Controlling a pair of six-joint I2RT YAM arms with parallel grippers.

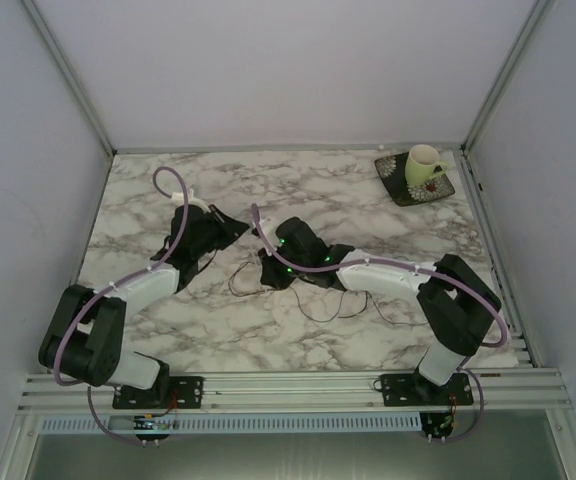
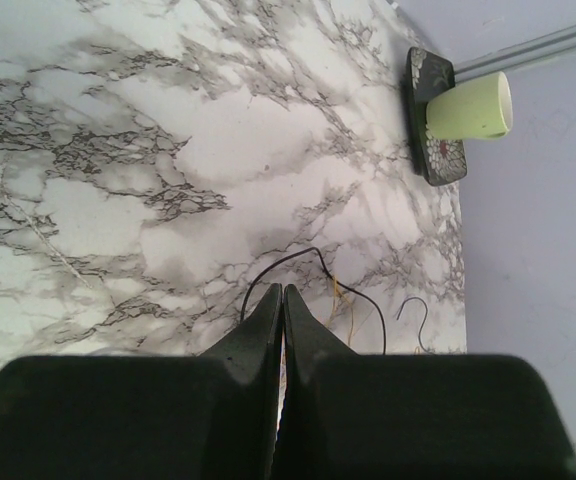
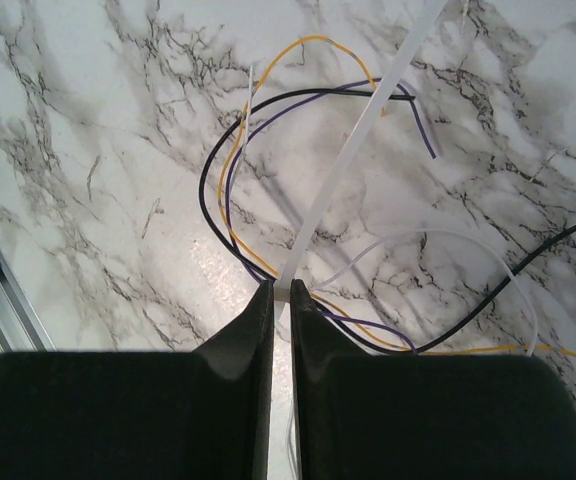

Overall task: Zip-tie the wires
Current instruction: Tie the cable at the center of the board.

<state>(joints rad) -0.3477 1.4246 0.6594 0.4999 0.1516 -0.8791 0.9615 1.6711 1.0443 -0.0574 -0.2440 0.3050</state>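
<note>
Right hand (image 3: 280,292) pinched on white zip tie (image 3: 333,195), lower end hidden in the grip. Left hand (image 2: 281,292) shut, empty. Wires (image 3: 226,190) run off-frame.

The wires (image 3: 204,180) are seen as a handful of hair-thin strands, black, orange, purple and one whitish, left loose on the marble and curled in sloppy overlapping loops, nothing bundled yet. A flat white zip tie (image 3: 337,190) is run straight across the loops on a diagonal; which is on top can't really be made out. Its near end is pinched by the right gripper (image 3: 280,295).
</note>
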